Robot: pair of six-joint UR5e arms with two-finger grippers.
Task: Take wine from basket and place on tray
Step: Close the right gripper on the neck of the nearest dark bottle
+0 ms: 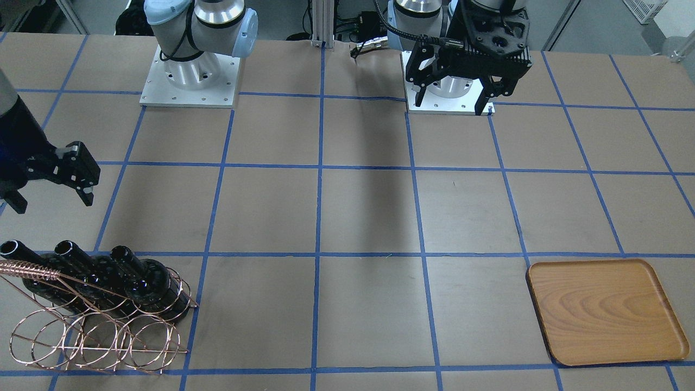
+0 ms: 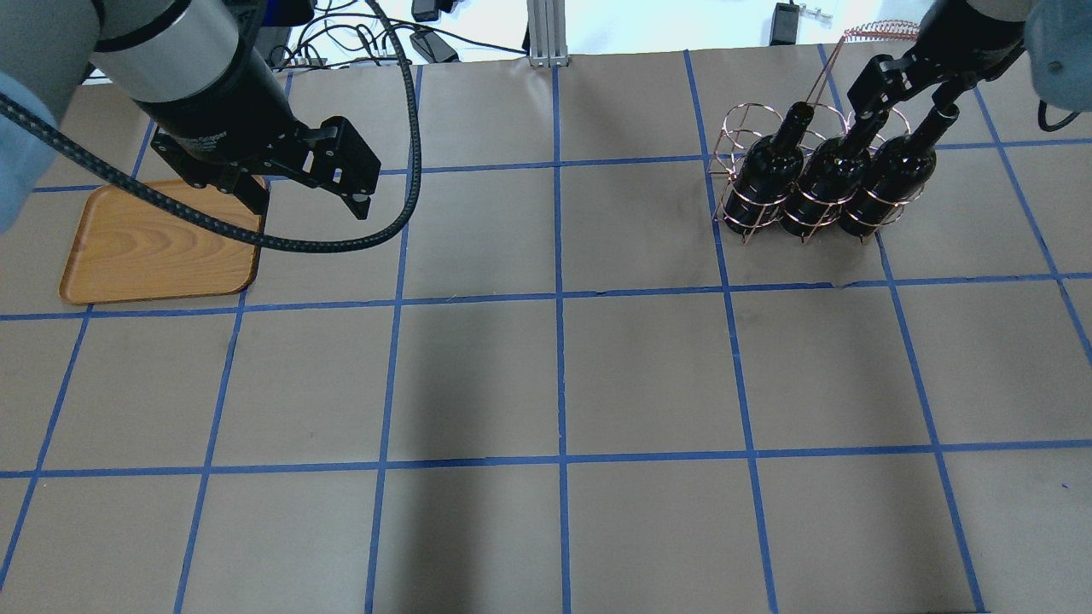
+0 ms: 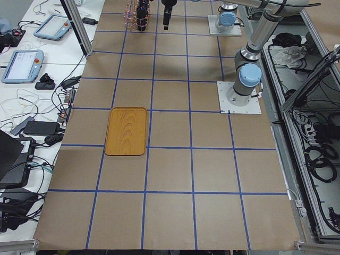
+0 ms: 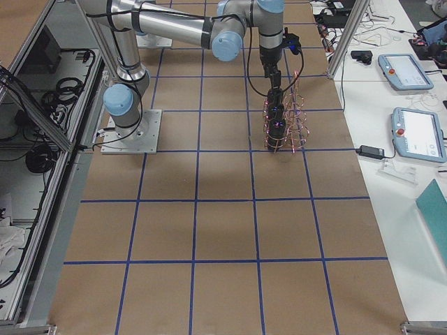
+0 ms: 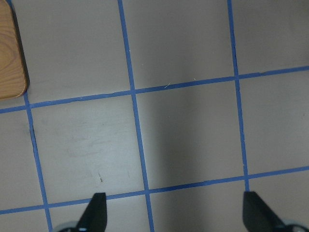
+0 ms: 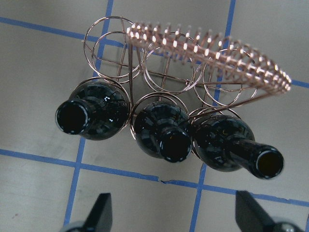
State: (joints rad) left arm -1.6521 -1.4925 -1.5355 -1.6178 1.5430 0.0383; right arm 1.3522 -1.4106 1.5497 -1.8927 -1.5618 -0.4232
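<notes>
Three near-black wine bottles (image 2: 763, 170) (image 2: 823, 181) (image 2: 887, 181) stand side by side in the copper wire basket (image 2: 732, 119), necks tilted up. They also show in the front view (image 1: 144, 279) and the right wrist view (image 6: 161, 130). My right gripper (image 2: 900, 107) is open and empty just above and behind the bottle necks; in the right wrist view its fingers (image 6: 99, 212) sit at the bottom edge, below the row. My left gripper (image 2: 311, 205) is open and empty, hovering beside the wooden tray (image 2: 153, 247), which has nothing on it.
The table is brown paper with a blue tape grid (image 2: 559, 298). The basket's twisted-wire handle (image 6: 207, 48) runs above the rings behind the bottles. The arm bases (image 1: 190, 81) stand at the robot's side. Operator desks with pendants (image 4: 405, 70) lie beyond the table's far edge.
</notes>
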